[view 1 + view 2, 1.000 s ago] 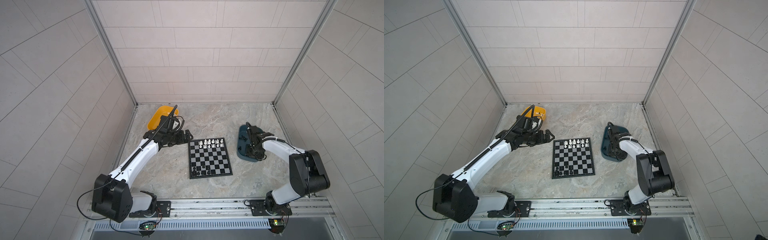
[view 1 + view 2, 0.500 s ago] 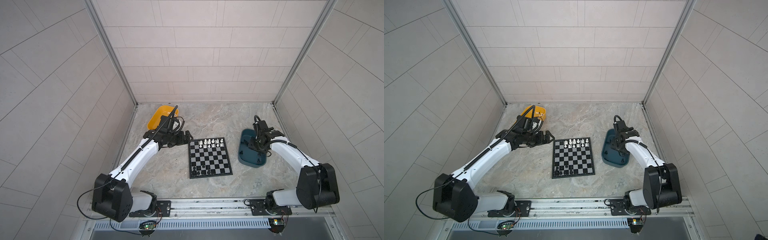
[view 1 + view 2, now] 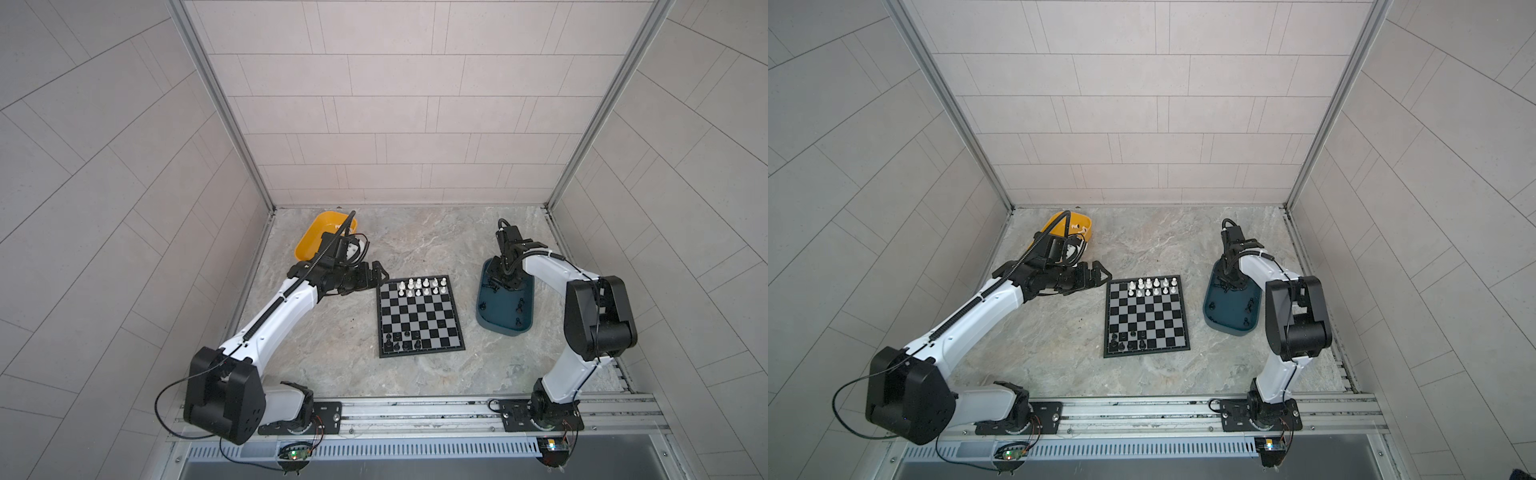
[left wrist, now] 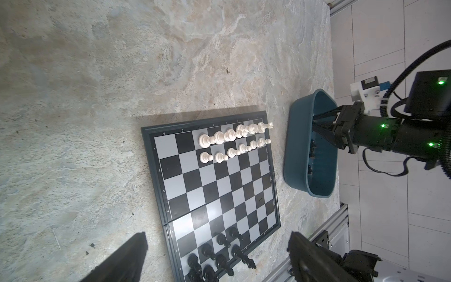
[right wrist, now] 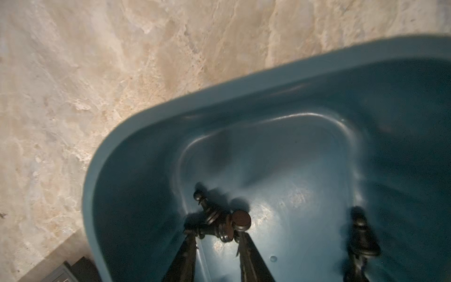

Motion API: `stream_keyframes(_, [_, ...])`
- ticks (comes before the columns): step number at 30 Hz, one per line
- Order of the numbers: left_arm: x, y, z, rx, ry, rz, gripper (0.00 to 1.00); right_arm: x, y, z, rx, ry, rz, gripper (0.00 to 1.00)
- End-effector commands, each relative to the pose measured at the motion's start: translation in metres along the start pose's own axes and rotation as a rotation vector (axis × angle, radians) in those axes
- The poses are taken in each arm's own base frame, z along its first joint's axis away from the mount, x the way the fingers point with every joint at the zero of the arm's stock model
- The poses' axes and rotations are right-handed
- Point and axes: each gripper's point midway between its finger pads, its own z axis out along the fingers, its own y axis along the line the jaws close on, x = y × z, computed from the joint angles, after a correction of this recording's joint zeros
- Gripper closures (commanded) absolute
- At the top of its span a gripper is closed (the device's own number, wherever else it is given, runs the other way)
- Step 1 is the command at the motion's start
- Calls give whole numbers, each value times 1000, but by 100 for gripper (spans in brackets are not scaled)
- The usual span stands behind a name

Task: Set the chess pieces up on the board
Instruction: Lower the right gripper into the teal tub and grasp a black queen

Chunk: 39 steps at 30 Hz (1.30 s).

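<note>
L tool [image 3: 381, 275] wide open, held level; R tool [image 5: 217, 235] angled down, jaws narrow.

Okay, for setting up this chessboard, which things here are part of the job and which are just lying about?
Job: the board, white chess pieces, black chess pieces, teal tray, yellow tray, right gripper inside the teal tray.
Not part of it: stone tabletop, mounting rail.

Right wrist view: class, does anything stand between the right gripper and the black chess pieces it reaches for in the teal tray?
Nothing visible does. The right gripper is down inside the teal tray, a fingertip on either side of black chess pieces lying against each other. Whether it already pinches them cannot be told.
</note>
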Motion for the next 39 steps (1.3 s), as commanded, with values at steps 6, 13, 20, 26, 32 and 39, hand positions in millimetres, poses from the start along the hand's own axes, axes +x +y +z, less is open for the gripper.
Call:
stream_keyframes(6, [-1,-1,2,28,3,-19,5,10,-13,21,70,63,-27,67])
stream_keyframes(13, [-2,2,2,24,3,-28,5,22,-20,28,88,98,-49,68])
stream_keyframes(20, [-1,5,4,21,9,-37,5,23,-42,17,133,66,-86,74])
stream_keyframes(26, [0,4,4,25,10,-39,5,11,-50,-9,177,-8,-155,68])
stream_keyframes(32, [0,3,5,34,12,-44,5,25,-34,-12,94,34,-197,62])
stream_keyframes(39, [1,4,5,36,14,-48,5,35,-6,-3,4,75,-221,52])
